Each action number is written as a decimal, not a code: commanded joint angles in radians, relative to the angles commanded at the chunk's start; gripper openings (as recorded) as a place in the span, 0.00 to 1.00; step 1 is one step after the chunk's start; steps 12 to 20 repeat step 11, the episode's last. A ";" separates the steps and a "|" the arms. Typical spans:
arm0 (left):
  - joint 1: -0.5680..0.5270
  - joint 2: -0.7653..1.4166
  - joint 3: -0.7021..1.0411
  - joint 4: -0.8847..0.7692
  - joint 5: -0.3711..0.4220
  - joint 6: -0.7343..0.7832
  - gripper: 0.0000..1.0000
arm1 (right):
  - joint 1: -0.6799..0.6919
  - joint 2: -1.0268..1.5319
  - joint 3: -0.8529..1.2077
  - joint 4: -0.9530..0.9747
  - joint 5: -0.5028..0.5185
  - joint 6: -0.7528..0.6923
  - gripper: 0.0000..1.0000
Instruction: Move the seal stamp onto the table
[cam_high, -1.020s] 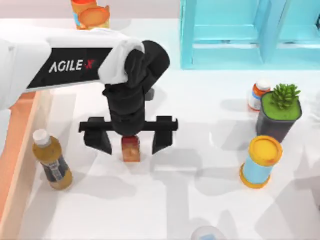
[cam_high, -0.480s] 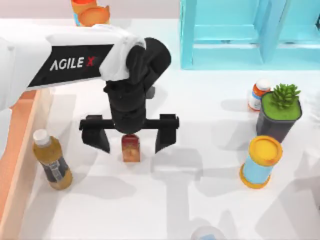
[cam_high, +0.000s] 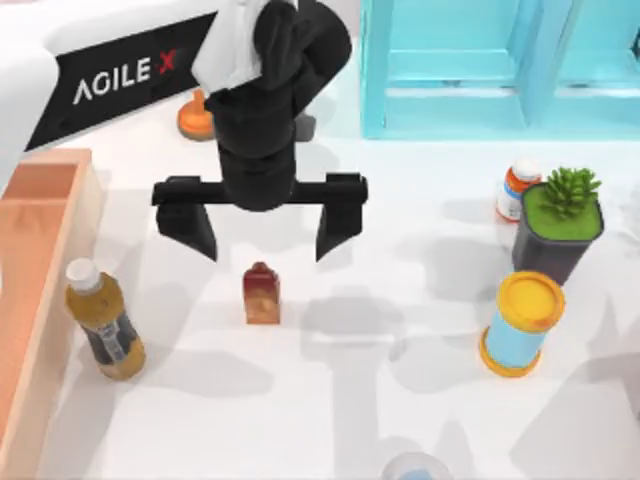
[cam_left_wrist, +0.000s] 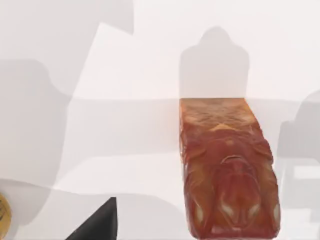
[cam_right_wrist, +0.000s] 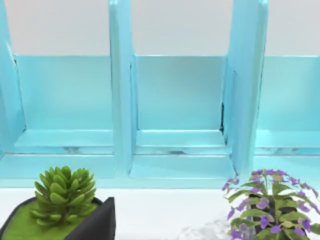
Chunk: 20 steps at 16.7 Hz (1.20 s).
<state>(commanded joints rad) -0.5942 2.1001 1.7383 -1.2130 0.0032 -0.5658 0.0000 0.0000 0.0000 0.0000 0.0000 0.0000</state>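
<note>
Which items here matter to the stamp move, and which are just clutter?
Job: seal stamp, upright on the table; left gripper, open above it.

Clutter: amber bottle, wooden tray, blue shelf, succulent pot, yellow-lidded can.

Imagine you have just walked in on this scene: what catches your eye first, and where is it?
First, the left gripper: its black jaws spread wide, hanging above the seal stamp, which stands upright and alone on the white table. Next, the light blue shelf unit at the back, and the succulent in its dark pot on the table's right.
</note>
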 joint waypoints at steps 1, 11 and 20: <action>0.000 -0.004 0.025 -0.031 0.000 0.000 1.00 | 0.000 0.000 0.000 0.000 0.000 0.000 1.00; 0.002 -0.049 0.238 -0.279 -0.001 0.000 1.00 | 0.000 0.000 0.000 0.000 0.000 0.000 1.00; 0.002 -0.049 0.238 -0.279 -0.001 0.000 1.00 | 0.000 0.000 0.000 0.000 0.000 0.000 1.00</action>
